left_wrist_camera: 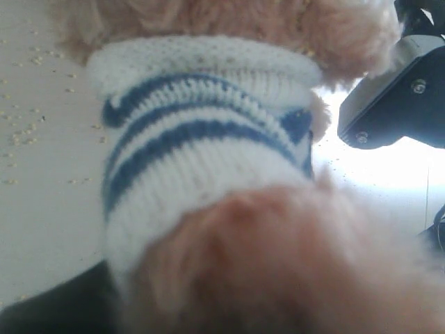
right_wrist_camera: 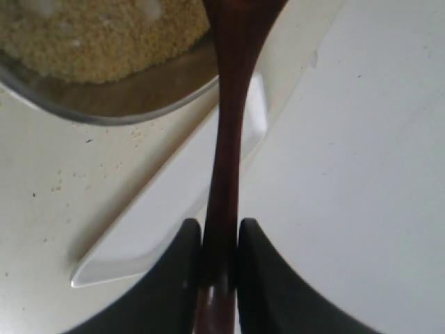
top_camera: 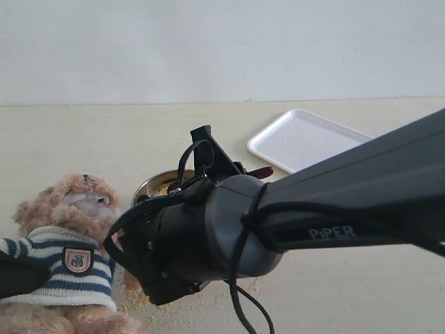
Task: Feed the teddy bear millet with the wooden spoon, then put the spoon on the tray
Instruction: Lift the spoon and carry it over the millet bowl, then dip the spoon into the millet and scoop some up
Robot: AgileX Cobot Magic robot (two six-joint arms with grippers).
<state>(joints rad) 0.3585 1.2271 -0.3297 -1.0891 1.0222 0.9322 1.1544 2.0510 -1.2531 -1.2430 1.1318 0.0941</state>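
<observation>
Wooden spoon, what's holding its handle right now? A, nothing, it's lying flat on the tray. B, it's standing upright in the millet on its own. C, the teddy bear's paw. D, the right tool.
D: the right wrist view shows the right tool shut on the wooden spoon, pinching its handle from both sides.

Black arm point(top_camera: 361, 184), white PiPER lettering point(top_camera: 334, 232), looped black cables point(top_camera: 235, 296), dark end effector fingers point(right_wrist_camera: 271, 278)

Plain white wall point(top_camera: 222, 49) behind cream tabletop point(top_camera: 104, 132).
</observation>
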